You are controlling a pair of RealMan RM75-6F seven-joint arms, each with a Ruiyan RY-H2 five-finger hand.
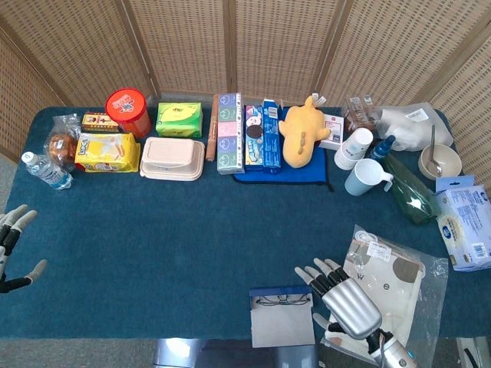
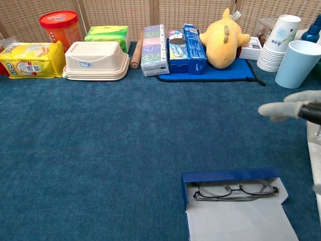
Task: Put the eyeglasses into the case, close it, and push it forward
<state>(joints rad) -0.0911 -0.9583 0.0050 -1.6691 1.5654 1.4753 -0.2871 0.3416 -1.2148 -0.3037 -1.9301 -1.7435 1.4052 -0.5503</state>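
Note:
The blue case (image 2: 231,176) (image 1: 281,292) lies open at the table's near edge, its pale lid flap (image 2: 239,221) folded toward me. Black-framed eyeglasses (image 2: 234,190) (image 1: 282,300) lie inside it along the back wall. My right hand (image 1: 344,297) (image 2: 287,107) hovers open to the right of the case, raised off it, fingers spread and holding nothing. At the far left edge of the head view my left hand (image 1: 11,247) is open too, far from the case.
A clear bag with a beige pouch (image 1: 385,279) lies right of the case under my right arm. Snack boxes, a beige lunchbox (image 2: 97,61), a yellow plush toy (image 2: 223,36), paper cups (image 2: 277,42) and a blue mug (image 2: 296,64) line the back.

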